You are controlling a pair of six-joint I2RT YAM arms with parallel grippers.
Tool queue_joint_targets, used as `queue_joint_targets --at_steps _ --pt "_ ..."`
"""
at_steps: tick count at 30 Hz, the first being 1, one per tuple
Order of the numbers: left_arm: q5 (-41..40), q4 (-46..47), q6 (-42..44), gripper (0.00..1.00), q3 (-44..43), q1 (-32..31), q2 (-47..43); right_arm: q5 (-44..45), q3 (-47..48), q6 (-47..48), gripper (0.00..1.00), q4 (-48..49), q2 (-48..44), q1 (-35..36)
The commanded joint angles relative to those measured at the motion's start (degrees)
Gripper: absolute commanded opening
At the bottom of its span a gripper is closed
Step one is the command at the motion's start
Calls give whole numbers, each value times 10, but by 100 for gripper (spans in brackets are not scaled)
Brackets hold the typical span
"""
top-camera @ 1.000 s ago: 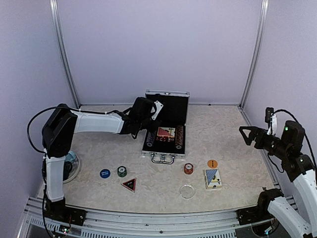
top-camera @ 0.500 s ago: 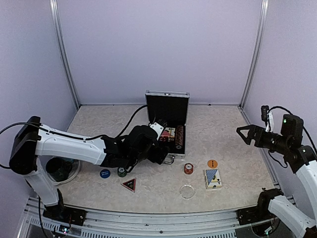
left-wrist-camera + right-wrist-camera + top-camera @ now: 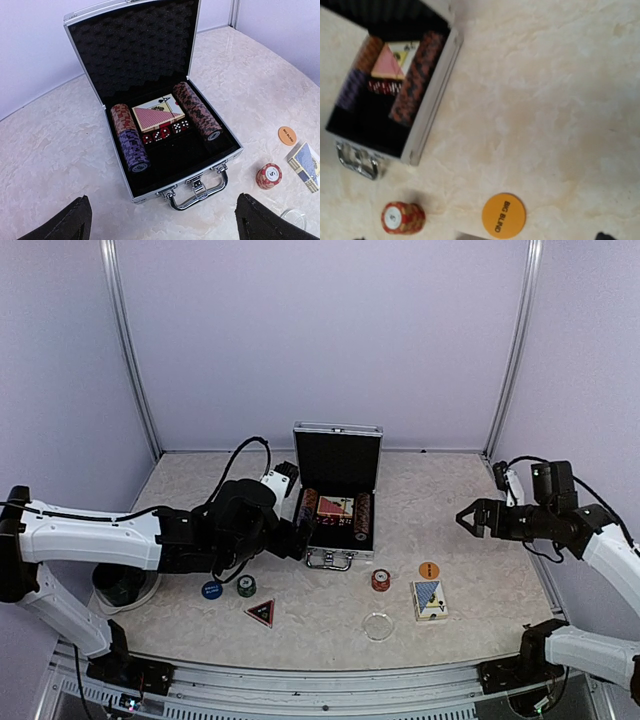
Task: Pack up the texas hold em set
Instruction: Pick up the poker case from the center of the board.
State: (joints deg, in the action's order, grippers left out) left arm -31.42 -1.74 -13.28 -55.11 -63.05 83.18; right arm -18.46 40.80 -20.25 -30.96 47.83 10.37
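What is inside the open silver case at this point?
The case holds a left chip row, a right chip row, one card deck between them, and red dice before it; the front lining is bare. Anything beneath the deck is hidden.

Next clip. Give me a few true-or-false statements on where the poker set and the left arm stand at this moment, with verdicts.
1. The briefcase stands open. True.
2. A card deck lies inside it between two chip rows. True.
3. The left gripper grips a chip. False: its jaws are wide open and empty.
4. The orange button is inside the briefcase. False: it lies on the table, near the red chip stack.
5. A blue-backed deck lies on the table, outside the briefcase. True.
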Motion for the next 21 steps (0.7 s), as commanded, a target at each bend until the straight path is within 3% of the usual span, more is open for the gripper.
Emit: queue_joint_targets --at_steps 1,10,21 --pt "4 -19 -16 99 5 5 -4 91 33 16 99 -24 47 68" --pt "-16 -46 -23 99 5 6 -8 208 56 -11 99 -69 121 182" --pt "-11 -34 -39 99 21 6 -19 270 33 -77 99 -56 209 276"
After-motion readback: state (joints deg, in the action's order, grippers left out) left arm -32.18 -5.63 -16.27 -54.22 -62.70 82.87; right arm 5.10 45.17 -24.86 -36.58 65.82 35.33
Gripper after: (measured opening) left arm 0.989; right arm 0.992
